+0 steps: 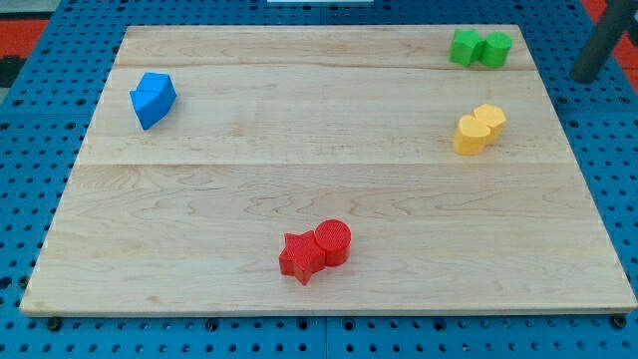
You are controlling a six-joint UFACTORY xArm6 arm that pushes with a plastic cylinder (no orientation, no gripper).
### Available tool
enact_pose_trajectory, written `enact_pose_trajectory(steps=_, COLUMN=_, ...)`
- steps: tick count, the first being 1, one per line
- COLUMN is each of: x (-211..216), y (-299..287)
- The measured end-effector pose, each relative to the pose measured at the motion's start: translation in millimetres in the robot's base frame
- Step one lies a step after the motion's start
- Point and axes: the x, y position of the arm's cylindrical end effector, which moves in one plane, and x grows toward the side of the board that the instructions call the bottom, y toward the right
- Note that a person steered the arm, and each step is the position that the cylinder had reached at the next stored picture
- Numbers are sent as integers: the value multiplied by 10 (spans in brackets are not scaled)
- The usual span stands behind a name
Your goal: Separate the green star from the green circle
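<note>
Green star [464, 47] and green circle [496, 49] sit touching at the tabletop [299, 179] top-right corner, my tip [584, 76] (no hand here) is off-board to their right, so approach comes first, then wedging between them.

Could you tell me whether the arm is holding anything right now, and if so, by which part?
Nothing is held: my tip sits off the board, right of the green blocks.
</note>
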Motion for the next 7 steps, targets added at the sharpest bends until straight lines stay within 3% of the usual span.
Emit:
enact_pose_trajectory(steps=1, x=-473, y=-165)
enact_pose_trajectory(steps=2, x=-660, y=-651)
enact_pose_trajectory(steps=5, x=-375, y=-2585)
enact_pose_trajectory(steps=6, x=-453, y=-2703)
enact_pose_trajectory(steps=7, x=-706, y=-2144)
